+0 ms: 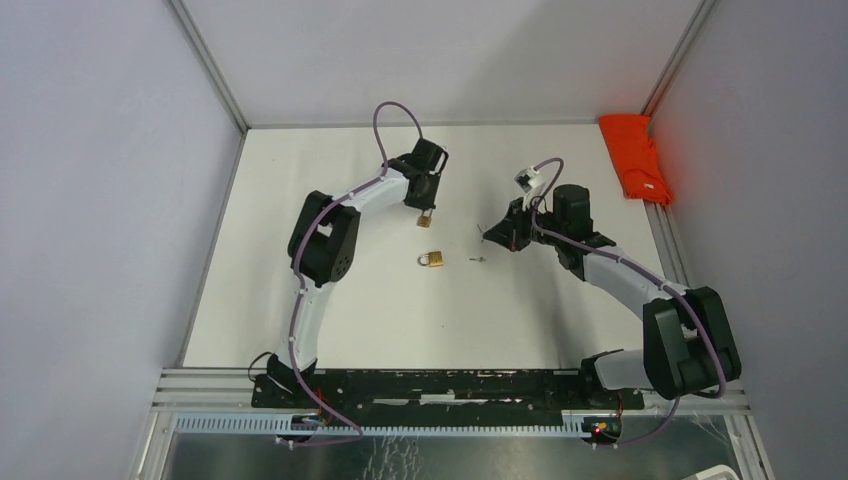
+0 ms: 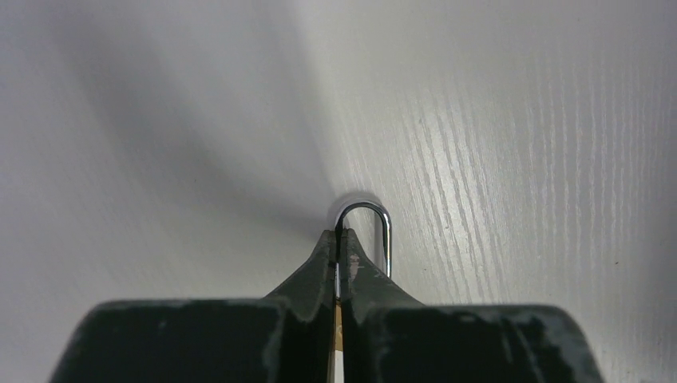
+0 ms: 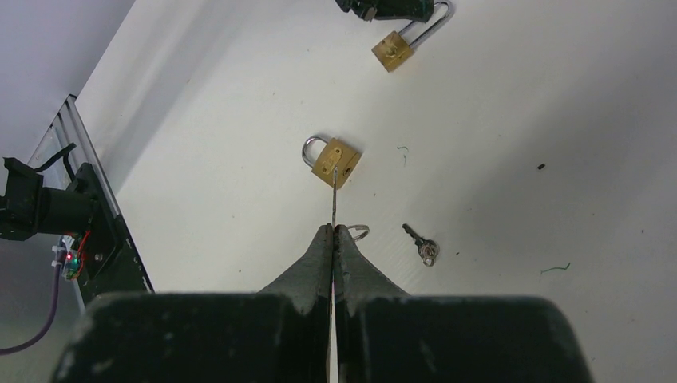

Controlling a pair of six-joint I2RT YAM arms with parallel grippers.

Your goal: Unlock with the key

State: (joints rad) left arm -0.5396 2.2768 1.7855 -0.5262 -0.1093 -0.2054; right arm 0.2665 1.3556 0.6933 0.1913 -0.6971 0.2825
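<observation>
My left gripper [image 1: 426, 203] is shut on the steel shackle [image 2: 387, 238] of a brass padlock [image 1: 425, 218] and holds it by one leg; this padlock also shows in the right wrist view [image 3: 391, 51]. A second brass padlock [image 1: 432, 259] lies on the table [image 3: 335, 159]. My right gripper [image 1: 486, 233] is shut on a key whose thin blade [image 3: 334, 198] sticks out of the fingertips and points at the lying padlock. The top view shows a gap between them. A key ring [image 3: 359, 232] hangs beside my right fingers [image 3: 319, 255].
A second loose key [image 3: 421, 244] lies on the white table right of the lying padlock, also in the top view [image 1: 478, 259]. An orange cloth [image 1: 635, 158] lies at the far right edge. Grey walls enclose the table on three sides.
</observation>
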